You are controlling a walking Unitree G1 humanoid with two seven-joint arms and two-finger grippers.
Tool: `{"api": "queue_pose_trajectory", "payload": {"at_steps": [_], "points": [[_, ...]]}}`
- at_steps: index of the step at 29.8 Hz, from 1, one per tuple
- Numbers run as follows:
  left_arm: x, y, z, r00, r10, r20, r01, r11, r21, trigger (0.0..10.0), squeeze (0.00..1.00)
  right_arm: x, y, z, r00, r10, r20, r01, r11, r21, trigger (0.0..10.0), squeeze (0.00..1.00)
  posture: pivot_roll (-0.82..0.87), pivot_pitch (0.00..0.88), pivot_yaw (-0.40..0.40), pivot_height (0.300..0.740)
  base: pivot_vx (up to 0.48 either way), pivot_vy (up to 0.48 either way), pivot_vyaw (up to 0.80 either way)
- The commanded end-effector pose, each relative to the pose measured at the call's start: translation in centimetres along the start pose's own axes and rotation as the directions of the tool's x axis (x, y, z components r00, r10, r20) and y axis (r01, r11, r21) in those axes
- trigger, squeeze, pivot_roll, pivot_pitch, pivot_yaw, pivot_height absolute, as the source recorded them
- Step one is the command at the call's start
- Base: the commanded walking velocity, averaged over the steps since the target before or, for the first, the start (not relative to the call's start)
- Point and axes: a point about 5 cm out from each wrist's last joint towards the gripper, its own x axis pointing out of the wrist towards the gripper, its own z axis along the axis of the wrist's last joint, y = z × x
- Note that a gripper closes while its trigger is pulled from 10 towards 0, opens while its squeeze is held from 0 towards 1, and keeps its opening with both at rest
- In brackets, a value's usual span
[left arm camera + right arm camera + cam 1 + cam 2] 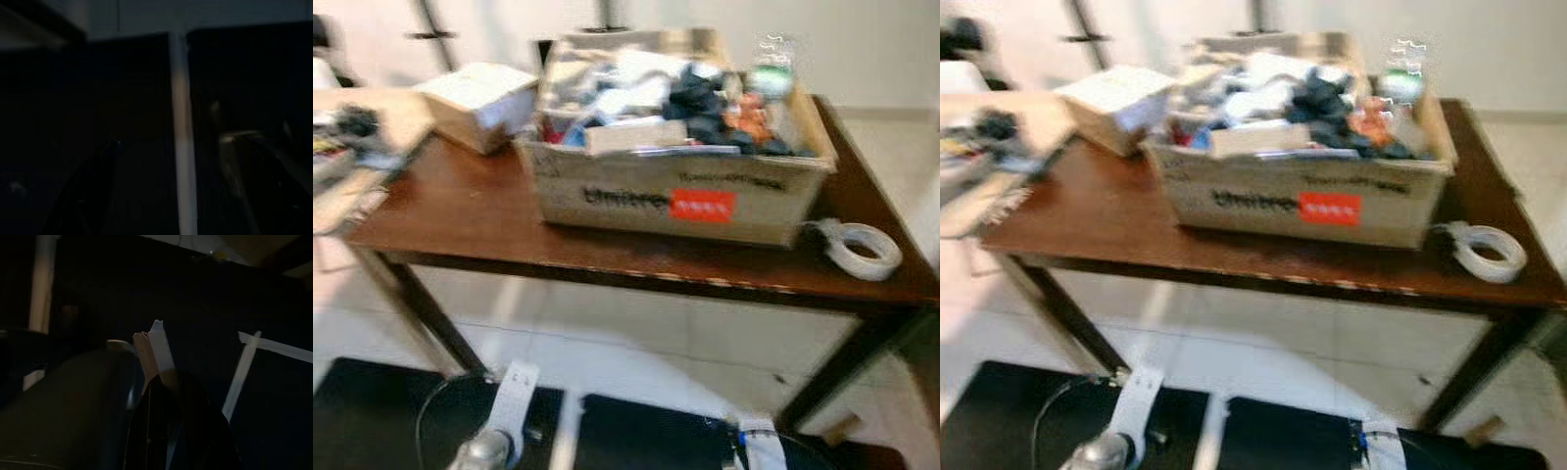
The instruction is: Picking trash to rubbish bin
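A cardboard box (685,201) with a red label stands on a brown wooden table (470,220), heaped with mixed trash (690,98) of paper, dark cloth and plastic. Both silver arms hang low in front of the table, the left arm (491,446) and the right arm (759,441) at the bottom edge. In the dim right wrist view, my right gripper (161,377) is shut on a small pale paper scrap (155,345) that sticks out past the fingertips. The left wrist view is dark; my left gripper (168,144) is open and holds nothing.
A roll of white tape (862,250) lies on the table's right end. A small white-topped carton (480,98) sits at the back left, with clutter (352,137) on a surface beyond. Black mats (372,411) with white tape strips cover the tiled floor below.
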Motion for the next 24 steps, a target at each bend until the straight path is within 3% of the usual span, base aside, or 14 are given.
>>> {"api": "queue_pose_trajectory", "payload": {"at_steps": [1,11,21,24], "points": [[-0.03,0.06,0.03,1.0,0.004,0.011,-0.004,1.0,-0.006,10.0,0.0,-0.1,0.02,-0.55,1.0,-0.017,-0.013,0.018,0.999,0.03,10.0,0.0,0.02,0.123,0.059,0.74,0.0,0.0,0.0],[0.02,0.03,0.29,1.0,-0.005,0.018,0.006,1.0,-0.027,10.0,0.0,-0.13,-0.15,-0.75,0.999,-0.011,-0.031,0.013,0.999,0.05,10.0,0.0,0.02,0.124,0.063,0.74,0.0,0.0,0.0],[0.02,-0.03,0.23,1.0,-0.008,0.016,0.008,1.0,-0.029,10.0,0.0,-0.18,-0.2,-1.03,0.999,-0.02,-0.046,0.023,0.999,0.049,10.0,0.0,0.02,0.125,0.063,0.74,0.0,0.0,-0.8],[0.02,-0.03,0.23,1.0,-0.007,0.018,0.008,1.0,-0.03,10.0,0.0,-0.22,-0.28,-1.08,0.999,-0.035,-0.041,0.037,0.998,0.054,10.0,0.0,0.02,0.125,0.063,0.74,0.0,0.0,0.0]]}}
